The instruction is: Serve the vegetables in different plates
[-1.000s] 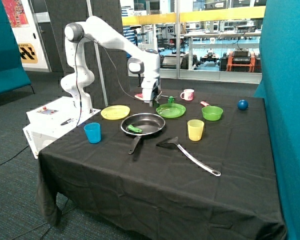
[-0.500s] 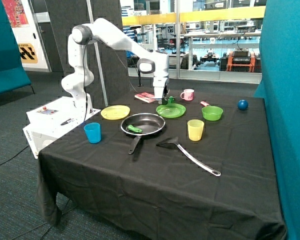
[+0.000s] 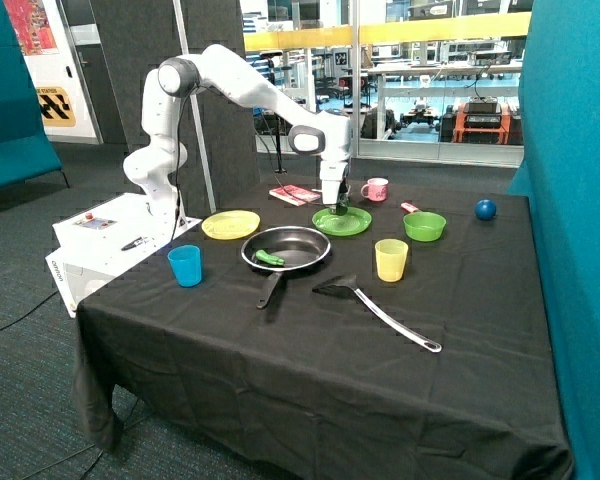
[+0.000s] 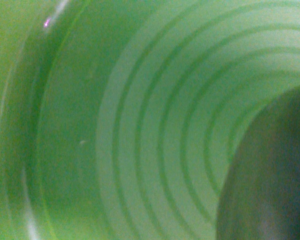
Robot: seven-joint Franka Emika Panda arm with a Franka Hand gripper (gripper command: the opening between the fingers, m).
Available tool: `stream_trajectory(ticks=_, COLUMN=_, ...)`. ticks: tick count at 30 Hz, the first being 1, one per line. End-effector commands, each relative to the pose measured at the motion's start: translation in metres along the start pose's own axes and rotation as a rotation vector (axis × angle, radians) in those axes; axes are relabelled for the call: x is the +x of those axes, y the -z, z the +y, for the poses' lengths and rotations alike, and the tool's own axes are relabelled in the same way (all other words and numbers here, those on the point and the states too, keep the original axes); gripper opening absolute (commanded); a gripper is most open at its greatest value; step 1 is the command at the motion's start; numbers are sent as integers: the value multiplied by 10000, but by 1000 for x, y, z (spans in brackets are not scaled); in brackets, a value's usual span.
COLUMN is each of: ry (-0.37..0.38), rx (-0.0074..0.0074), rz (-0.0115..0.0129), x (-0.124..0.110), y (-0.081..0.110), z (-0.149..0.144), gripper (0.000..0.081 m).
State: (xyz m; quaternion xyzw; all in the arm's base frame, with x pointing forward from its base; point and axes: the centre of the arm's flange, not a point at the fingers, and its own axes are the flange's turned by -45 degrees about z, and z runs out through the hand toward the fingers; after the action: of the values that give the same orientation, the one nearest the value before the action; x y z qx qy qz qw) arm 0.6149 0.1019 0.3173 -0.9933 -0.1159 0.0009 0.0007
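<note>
Now the pincer (image 3: 339, 207) has swung over — down onto the green plate (image 3: 355, 224).

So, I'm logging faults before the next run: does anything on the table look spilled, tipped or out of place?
Nothing stands out. The cups and mug stand upright, the spatula lies flat, and one green vegetable sits in the pan. The gripper is down at the green plate; the yellow plate is bare.

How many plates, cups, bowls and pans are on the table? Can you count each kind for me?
Plates: 2, the yellow plate and the green plate; the hand is down at the green one.
Cups: 3, the blue cup, the yellow cup and the pink mug.
Bowls: 1, the green bowl.
Pans: 1, the black frying pan.
Total: 7
</note>
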Motion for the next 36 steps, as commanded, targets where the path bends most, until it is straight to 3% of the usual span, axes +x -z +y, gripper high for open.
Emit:
stream_trajectory(ticks=1, ry=-294, rx=-15, rz=16, x=7, y=-17, z=-3, gripper=0)
stream_trajectory(ticks=3, ry=-273, rx=-15, rz=16, x=5, y=-17, z=-4, gripper=0)
stream_trajectory(ticks=4, ry=-245, rx=-15, rz=16, x=4, y=-16, z=-5, gripper=58)
stream_trajectory(ticks=10, ry=-262, rx=-15, rz=16, x=0, y=-15, z=-7, gripper=605)
stream_trajectory(ticks=12, ry=-282, rx=-15, rz=16, x=1, y=-14, z=-7, gripper=723)
stream_trajectory(ticks=14, ry=-296, rx=-15, rz=16, x=1, y=-13, z=-6, gripper=781)
stream_trajectory(ticks=27, ry=-316, rx=-15, rz=16, x=2, y=-4, z=3, gripper=806)
stream_trajectory(ticks=36, ry=-691, rx=-15, rz=16, x=-7, y=32, z=19, gripper=729)
